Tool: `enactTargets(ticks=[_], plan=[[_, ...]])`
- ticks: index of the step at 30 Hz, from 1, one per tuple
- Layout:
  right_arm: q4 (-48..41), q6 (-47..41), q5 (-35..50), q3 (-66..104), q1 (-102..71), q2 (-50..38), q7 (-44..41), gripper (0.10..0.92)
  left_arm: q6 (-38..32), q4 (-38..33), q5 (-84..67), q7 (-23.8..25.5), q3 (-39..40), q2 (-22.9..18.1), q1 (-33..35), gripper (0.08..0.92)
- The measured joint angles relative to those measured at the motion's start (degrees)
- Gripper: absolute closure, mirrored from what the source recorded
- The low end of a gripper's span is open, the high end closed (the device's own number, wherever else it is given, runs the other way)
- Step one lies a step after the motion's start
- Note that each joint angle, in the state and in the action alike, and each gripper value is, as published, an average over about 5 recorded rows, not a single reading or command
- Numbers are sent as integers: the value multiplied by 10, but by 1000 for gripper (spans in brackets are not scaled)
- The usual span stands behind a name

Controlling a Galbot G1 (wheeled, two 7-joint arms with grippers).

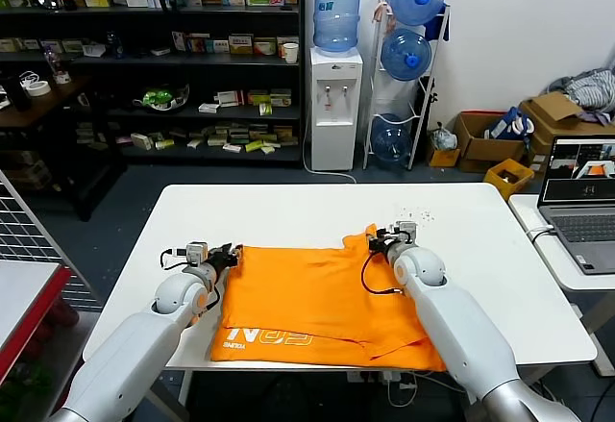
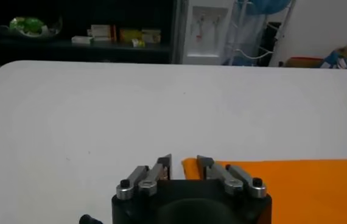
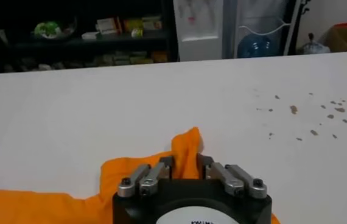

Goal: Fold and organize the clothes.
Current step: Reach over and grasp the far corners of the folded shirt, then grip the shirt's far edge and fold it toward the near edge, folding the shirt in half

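Bright orange soft-fabric T-shirt [image 1: 322, 302] lies flat at the white table's [image 1: 500, 249] near edge. Left gripper [image 2: 184, 163] at its far-left corner and right gripper [image 3: 185, 162] at its far-right corner: jaws apart, straddling fabric. Risk: one side pinches only the top layer or misses, skewing the fold.

White table [image 1: 500, 278]; laptop [image 1: 579, 201] open at right; water dispenser [image 1: 335, 95] behind; dark shelves [image 1: 154, 57]; cardboard boxes [image 1: 480, 138].
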Motion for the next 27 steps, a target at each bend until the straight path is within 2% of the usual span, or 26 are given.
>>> enactTargets(ticks=[4, 7, 18, 27], plan=[[3, 17, 1, 0, 0, 0, -2, 898, -5, 0, 1, 1, 0, 0, 0, 851], [3, 35, 3, 0, 2, 1, -2, 901, -9, 1, 1, 1, 0, -2, -1, 901], [26, 78, 15, 5, -7, -11, 5, 901, -30, -6, 2, -10, -14, -6, 0, 906], [122, 64, 48, 23, -66, -52, 29, 901, -30, -67, -9, -29, -31, 20, 34, 906]])
